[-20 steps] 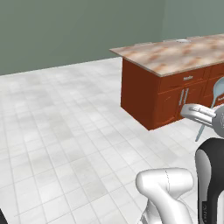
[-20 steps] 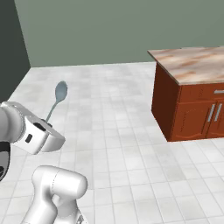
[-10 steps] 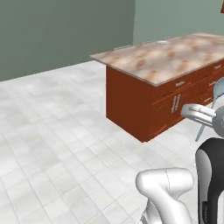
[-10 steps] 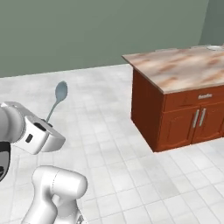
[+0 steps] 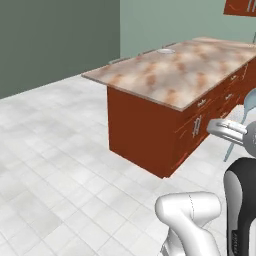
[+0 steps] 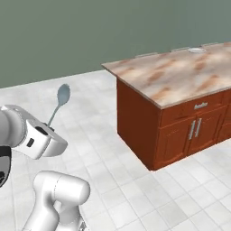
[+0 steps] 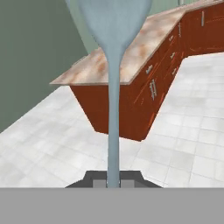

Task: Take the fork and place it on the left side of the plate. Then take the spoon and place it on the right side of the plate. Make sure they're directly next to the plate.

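Note:
My gripper (image 6: 48, 127) is shut on the thin handle of the pale blue spoon (image 6: 62, 94), which it holds in the air with the oval bowl pointing up. In the hand view the spoon (image 7: 114, 109) rises from between the dark fingertips of the gripper (image 7: 113, 183) and crosses the whole picture. At the right edge of the left base view the spoon (image 5: 243, 116) slants past the hand. The small round plate (image 5: 165, 50) lies on the far part of the island's top, well away from the gripper, and appears as the plate (image 6: 196, 50) from the other side. The fork is out of view.
A kitchen island (image 5: 165, 82) with a marbled top and red-brown cabinet doors stands ahead to the right, as the island (image 6: 180, 79) in the right base view. Pale tiled floor (image 5: 60, 165) spreads wide between me and it. A green wall (image 6: 67, 36) closes the back.
The base has driven on, so the whole scene shifted: the island now looms larger and nearer in both base views. The spoon stays in the shut gripper, held the same way.

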Controlling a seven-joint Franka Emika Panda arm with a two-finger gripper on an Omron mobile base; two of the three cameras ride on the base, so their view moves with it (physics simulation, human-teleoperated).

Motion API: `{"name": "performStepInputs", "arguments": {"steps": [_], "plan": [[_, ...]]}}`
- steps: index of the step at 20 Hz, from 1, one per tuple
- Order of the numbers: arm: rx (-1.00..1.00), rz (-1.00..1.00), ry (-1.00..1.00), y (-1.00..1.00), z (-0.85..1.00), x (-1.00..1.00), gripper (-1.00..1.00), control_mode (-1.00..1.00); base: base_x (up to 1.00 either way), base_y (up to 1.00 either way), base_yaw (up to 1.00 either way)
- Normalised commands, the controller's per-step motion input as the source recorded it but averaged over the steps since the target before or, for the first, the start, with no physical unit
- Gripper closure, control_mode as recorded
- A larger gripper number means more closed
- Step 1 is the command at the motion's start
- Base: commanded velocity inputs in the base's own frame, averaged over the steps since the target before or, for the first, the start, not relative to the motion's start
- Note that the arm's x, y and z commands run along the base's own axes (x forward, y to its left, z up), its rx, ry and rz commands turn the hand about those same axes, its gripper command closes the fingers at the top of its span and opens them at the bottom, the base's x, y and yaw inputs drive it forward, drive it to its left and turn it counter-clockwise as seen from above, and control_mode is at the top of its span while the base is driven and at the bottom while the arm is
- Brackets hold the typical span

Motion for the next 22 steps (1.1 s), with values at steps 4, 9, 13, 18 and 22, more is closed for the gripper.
{"name": "performStepInputs", "arguments": {"steps": [4, 9, 13, 18, 22], "plan": [[0.00, 0.00, 0.00, 0.00, 0.00, 0.00, 1.00, 1.00, 1.00, 0.43, -0.37], [0.00, 0.00, 0.00, 0.00, 0.00, 0.00, 1.00, 1.00, 1.00, 0.57, -0.38], [0.00, 0.00, 0.00, 0.00, 0.00, 0.00, 1.00, 1.00, 1.00, 0.68, -0.39], [0.00, 0.00, 0.00, 0.00, 0.00, 0.00, 1.00, 1.00, 1.00, 0.71, -0.40], [0.00, 0.00, 0.00, 0.00, 0.00, 0.00, 1.00, 1.00, 1.00, 0.72, -0.42]]}}
